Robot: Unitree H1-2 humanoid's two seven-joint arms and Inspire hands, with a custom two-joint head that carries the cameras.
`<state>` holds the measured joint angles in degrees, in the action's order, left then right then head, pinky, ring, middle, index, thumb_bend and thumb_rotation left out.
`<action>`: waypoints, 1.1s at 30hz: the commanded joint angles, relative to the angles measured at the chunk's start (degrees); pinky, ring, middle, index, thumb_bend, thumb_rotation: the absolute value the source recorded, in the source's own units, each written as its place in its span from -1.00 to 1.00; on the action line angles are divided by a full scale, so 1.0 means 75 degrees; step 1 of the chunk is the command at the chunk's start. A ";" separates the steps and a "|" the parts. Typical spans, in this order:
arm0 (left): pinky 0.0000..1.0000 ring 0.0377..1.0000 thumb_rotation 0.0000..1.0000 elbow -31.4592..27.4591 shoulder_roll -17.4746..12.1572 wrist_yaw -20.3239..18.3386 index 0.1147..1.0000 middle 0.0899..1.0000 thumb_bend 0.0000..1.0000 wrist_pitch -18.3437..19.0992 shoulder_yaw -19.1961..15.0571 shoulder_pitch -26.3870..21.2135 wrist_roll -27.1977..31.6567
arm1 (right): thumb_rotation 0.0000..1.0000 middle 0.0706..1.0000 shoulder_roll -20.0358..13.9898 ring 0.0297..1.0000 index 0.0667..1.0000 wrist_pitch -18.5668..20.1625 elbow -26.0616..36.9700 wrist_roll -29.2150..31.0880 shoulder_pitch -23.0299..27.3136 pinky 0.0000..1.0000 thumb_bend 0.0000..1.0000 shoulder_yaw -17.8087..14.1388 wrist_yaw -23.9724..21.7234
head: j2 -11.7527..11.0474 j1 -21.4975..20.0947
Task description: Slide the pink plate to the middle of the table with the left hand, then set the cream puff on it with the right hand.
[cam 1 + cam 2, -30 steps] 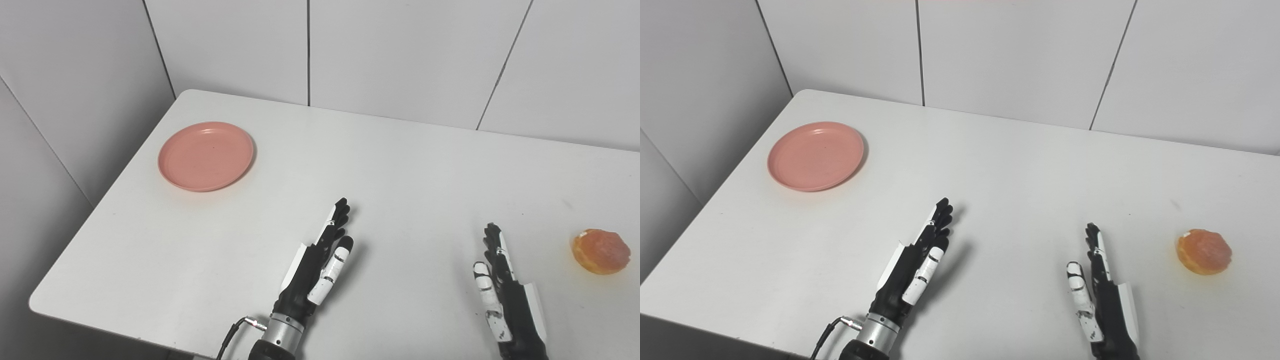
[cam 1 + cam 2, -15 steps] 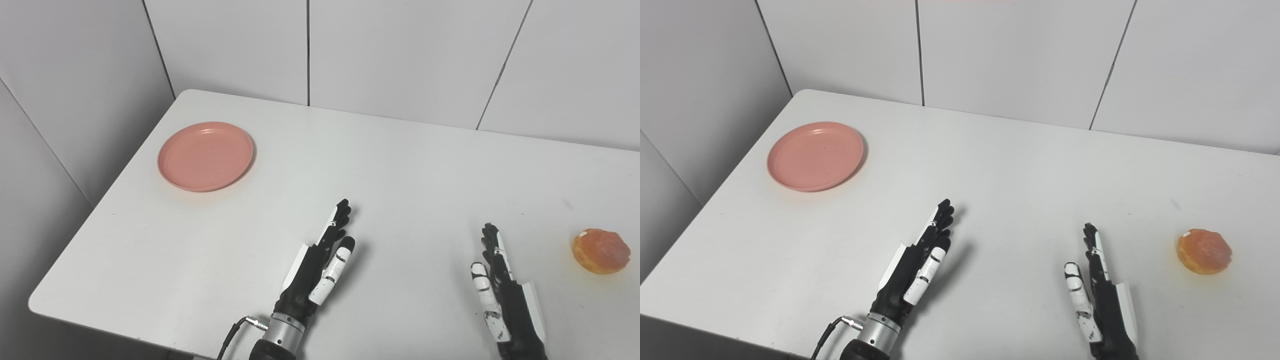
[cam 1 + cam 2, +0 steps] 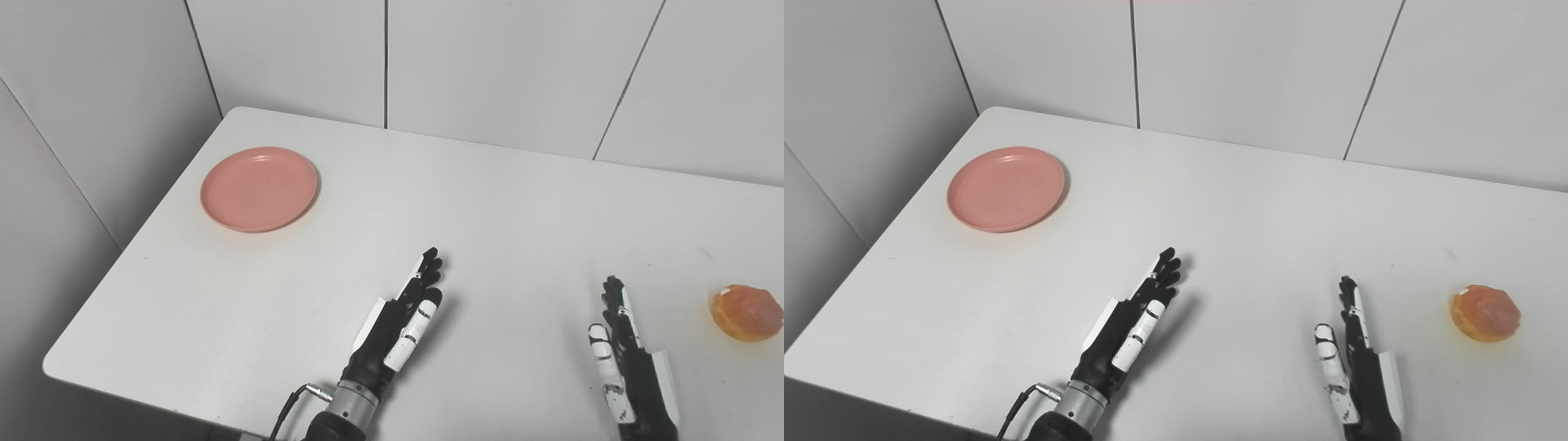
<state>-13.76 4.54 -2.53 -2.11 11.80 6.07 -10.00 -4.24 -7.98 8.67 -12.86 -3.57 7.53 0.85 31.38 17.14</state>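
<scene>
Both my hands are hanging out near the bottom edge, fingers straight and holding nothing: left hand (image 3: 398,327) at bottom center, right hand (image 3: 631,367) at bottom right. The pink plate (image 3: 260,188) sits in the upper left on the white table (image 3: 490,202). The cream puff (image 3: 746,312) is at the far right edge, apart from my right hand.

Black left hand (image 3: 395,327) with white panels, silver wrist, black cable.
</scene>
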 commanded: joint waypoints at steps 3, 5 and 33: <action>0.93 0.96 1.00 -0.0636 -0.0016 -0.0114 0.93 0.99 -0.08 0.0172 -0.0110 -0.0266 0.0393 | 1.00 1.00 -0.0003 1.00 1.00 -0.0168 -0.0194 -0.0042 0.0020 1.00 -0.77 -0.0046 0.0030 | 0.0005 0.0033; 0.94 0.96 1.00 -0.0760 -0.0060 -0.0134 0.94 0.99 -0.05 0.0278 -0.0185 -0.0361 0.0466 | 1.00 1.00 0.0000 1.00 1.00 -0.0196 -0.0242 -0.0027 0.0039 1.00 -0.76 -0.0056 0.0039 | 0.0001 0.0057; 0.94 0.92 1.00 -0.1523 -0.0868 0.0110 0.93 0.94 -0.09 0.1074 -0.1994 -0.2233 0.1137 | 1.00 1.00 0.0026 1.00 1.00 0.0113 -0.0153 0.0171 0.0067 1.00 -0.77 -0.0096 -0.0064 | -0.0123 0.0300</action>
<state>-24.29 -1.19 -2.18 6.75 -2.43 -8.65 -2.34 -4.20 -7.88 8.35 -11.76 -3.01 7.08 0.74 30.41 19.34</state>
